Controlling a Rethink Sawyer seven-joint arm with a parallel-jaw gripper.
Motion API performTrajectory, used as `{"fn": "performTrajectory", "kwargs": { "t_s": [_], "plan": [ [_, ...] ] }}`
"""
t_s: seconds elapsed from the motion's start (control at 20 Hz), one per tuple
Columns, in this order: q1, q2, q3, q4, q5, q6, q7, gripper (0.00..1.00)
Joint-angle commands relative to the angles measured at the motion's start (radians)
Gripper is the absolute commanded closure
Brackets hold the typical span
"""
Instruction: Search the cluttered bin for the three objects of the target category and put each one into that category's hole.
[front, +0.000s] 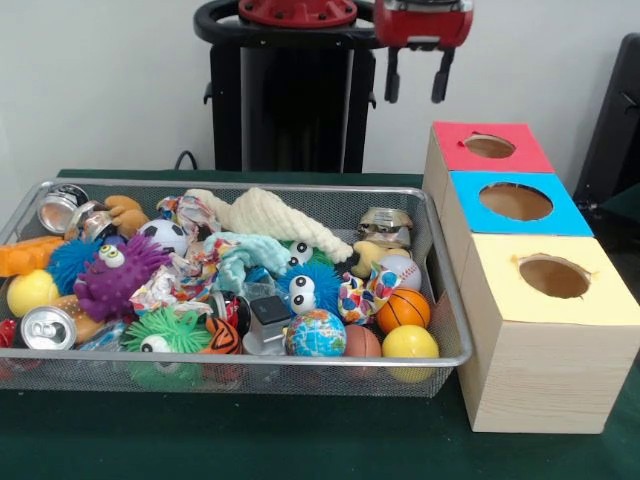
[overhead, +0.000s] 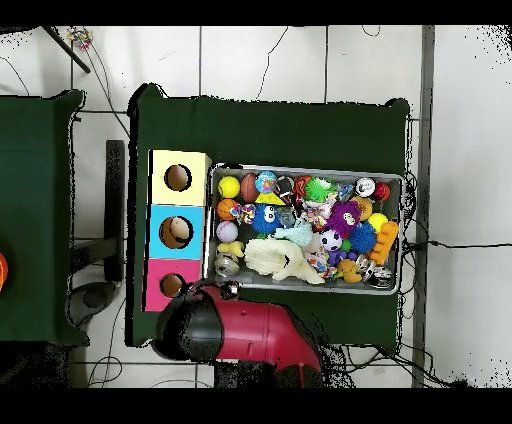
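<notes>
Bin: shallow silver wire-mesh basket on the green tabletop, heaped with mixed toys and so crowded that many pieces lie half buried, which is why a search is called for. Contents noted: yellow ball, mini basketball and baseball at the bin's end nearest the boxes; globe ball at its near rim; purple spiky creature, soccer ball, crushed cans toward the end away from the boxes; a cream knitted plush draped across the far side. Boxes: three wooden ones in a row just beside the bin, lidded red, blue and yellow, each with a round hole on top so a sorted item can be dropped in from above. Gripper: held high, above the bin's far corner next to the red box, fingers spread and carrying nothing, still moving. Judgement: no sorting is evident yet; which category is the target cannot be told.
</notes>
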Motion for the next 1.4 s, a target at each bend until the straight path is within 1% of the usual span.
{"fn": "performTrajectory", "kwargs": {
  "t_s": [0.05,0.2,0.45,0.65,0.8,0.95,1.05,1.2,1.4],
  "plan": [
    [-0.1,0.085,0.066,-0.063,-0.032,-0.072,0.06,0.0],
    [-0.131,0.095,0.071,-0.078,-0.041,-0.062,0.043,0.0],
    [-0.209,0.113,0.116,-0.081,-0.04,-0.06,0.004,0.0],
    [-0.256,0.135,0.142,-0.111,-0.052,-0.055,-0.017,0.0],
    [-0.279,0.148,0.144,-0.153,-0.074,-0.066,-0.024,0.0],
    [-0.309,0.152,0.168,-0.19,-0.086,-0.058,-0.038,0.0],
    [-0.325,0.169,0.18,-0.226,-0.103,-0.033,-0.062,0.0],
    [-0.335,0.199,0.179,-0.29,-0.14,0.029,-0.082,0.0],
    [-0.367,0.236,0.205,-0.357,-0.171,0.072,-0.118,0.0]
  ]
}}
